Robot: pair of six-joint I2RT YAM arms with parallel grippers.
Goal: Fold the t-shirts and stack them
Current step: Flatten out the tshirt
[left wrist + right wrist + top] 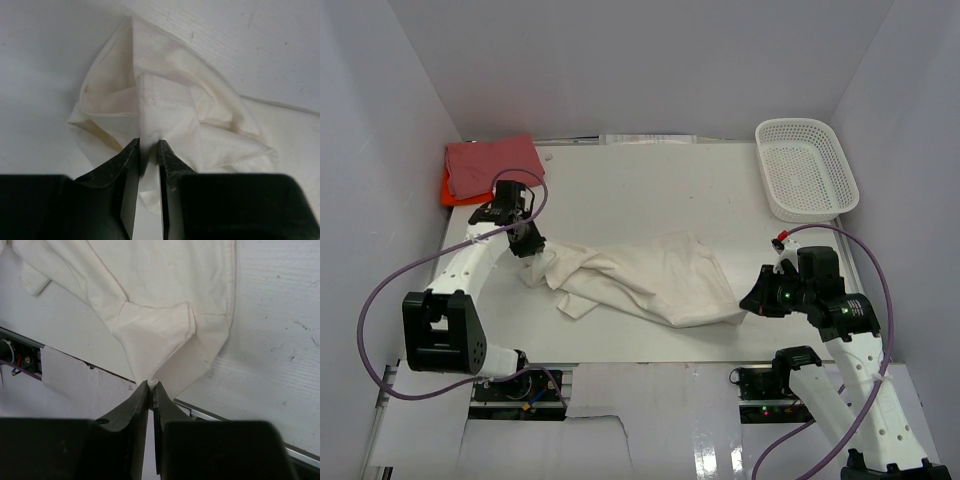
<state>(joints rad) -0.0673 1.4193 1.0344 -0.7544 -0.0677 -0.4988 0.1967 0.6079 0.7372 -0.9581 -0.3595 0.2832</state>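
A cream t-shirt (645, 277) lies crumpled across the middle of the table. My left gripper (528, 244) is shut on a fold of its left end, with the cloth (150, 107) pinched between the fingertips. My right gripper (752, 301) is shut on its right corner, and the cloth (160, 335) rises into the fingertips. A folded dusty pink-red t-shirt (492, 163) lies on a bright orange t-shirt (450, 192) at the back left corner.
A white plastic mesh basket (805, 167) stands at the back right. White walls close in the table on three sides. The table's front edge (240, 425) runs just under my right gripper.
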